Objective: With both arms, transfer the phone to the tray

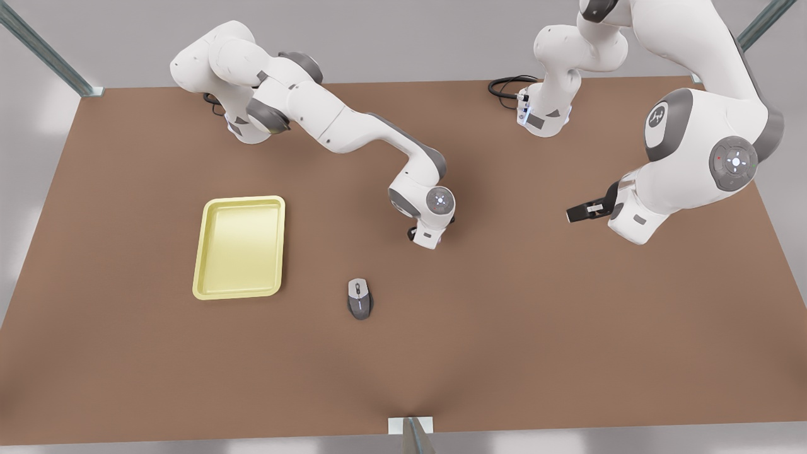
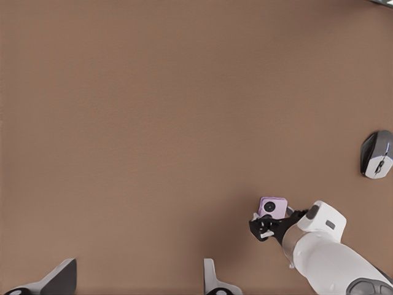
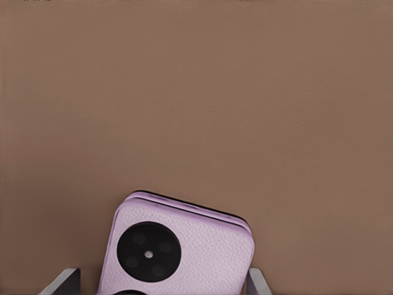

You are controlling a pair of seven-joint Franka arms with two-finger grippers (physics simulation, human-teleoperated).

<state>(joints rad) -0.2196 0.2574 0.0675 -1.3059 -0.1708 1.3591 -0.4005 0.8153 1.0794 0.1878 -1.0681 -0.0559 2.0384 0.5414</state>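
R gripper point(image 2: 268, 226) pinches phone point(image 3: 178, 249); L gripper point(image 2: 138, 279) spread, idle. I'd keep the phone level, carry past mouse point(image 1: 360, 297) to tray point(image 1: 208, 252).

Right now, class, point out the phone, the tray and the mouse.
phone point(image 3: 202, 246), right wrist view, on its lilac cover.
tray point(image 1: 205, 239), front view, on its raised rim.
mouse point(image 1: 360, 299), front view, on its grey back.

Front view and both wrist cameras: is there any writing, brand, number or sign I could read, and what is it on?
No readable words or numbers anywhere.
Arm at the front view's right: a round white emblem on its grey joint cover, a symbol without letters.
Grey patch on an arm base: too small to read.
Phone, held in the right gripper: no lettering.
Left gripper, open above the table: unmarked.
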